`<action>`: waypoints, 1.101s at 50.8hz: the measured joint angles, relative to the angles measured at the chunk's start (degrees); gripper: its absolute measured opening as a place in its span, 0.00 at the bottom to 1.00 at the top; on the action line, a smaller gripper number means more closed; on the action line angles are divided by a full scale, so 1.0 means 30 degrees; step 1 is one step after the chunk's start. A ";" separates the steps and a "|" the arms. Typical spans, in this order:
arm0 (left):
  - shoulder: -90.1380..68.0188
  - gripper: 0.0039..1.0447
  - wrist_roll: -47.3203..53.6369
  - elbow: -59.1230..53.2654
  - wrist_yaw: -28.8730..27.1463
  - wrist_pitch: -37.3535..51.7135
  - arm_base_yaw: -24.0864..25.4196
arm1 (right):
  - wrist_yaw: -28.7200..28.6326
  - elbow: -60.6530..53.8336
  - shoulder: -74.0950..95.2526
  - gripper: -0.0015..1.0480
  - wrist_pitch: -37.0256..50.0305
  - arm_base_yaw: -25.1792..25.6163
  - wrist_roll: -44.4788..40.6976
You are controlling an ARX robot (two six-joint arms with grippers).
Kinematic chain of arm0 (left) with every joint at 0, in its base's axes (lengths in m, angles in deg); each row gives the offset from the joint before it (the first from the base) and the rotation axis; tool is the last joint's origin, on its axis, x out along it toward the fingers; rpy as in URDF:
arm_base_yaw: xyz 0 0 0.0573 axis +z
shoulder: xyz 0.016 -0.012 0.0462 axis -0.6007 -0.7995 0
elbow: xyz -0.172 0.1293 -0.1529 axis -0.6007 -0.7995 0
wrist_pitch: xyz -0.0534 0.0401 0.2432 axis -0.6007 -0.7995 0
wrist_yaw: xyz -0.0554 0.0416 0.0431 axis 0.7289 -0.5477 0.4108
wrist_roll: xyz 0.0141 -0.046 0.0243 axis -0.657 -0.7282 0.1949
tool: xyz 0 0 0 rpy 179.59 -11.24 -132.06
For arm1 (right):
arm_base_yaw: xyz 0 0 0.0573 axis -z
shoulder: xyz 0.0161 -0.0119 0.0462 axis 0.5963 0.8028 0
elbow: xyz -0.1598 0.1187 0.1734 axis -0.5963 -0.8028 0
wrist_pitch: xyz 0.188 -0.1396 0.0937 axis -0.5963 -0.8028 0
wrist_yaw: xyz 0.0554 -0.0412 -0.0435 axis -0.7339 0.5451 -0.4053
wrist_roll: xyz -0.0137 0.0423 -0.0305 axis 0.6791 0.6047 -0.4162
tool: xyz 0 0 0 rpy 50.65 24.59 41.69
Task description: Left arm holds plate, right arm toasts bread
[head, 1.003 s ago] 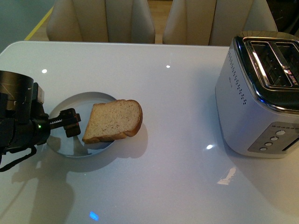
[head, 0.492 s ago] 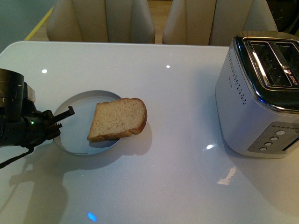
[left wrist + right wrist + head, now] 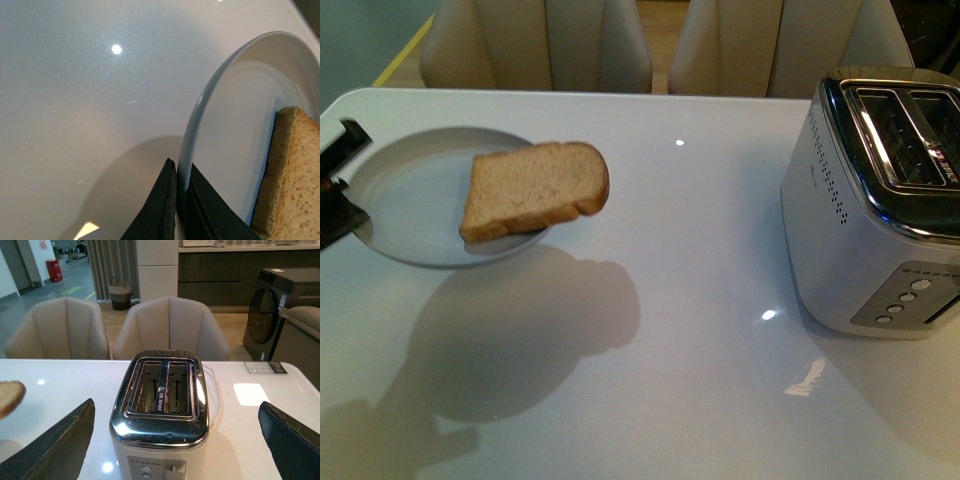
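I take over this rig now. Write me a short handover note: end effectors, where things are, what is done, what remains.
Left end effector: shut on the rim of the plate, held above the table, judging by its shadow.
Right end effector: open, empty, facing the toaster.
Bread: lying on the plate, overhanging its toaster-side edge.
Done: plate gripped and raised.
Left to do: right end effector takes the bread and drops it into a toaster slot; both slots look empty.

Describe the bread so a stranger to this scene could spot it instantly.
On the white table, look left, away from the silver toaster. The left gripper clamps a pale plate by its rim; the bread lies on it, the only brown, speckled thing, overhanging the rim.
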 joint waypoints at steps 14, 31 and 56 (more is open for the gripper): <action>0.4641 0.03 -0.0816 0.1027 -0.0262 -0.3789 -0.1880 | 0.0000 0.0000 0.0000 0.92 0.0007 0.0000 0.0000; 0.5683 0.03 -0.2113 0.3257 -0.1603 -0.7118 -0.6594 | 0.0000 0.0000 0.0000 0.91 0.0000 0.0000 0.0000; 0.6426 0.03 -0.2907 0.4386 -0.1756 -0.8269 -0.8218 | 0.0000 0.0000 0.0000 0.92 0.0007 0.0000 0.0007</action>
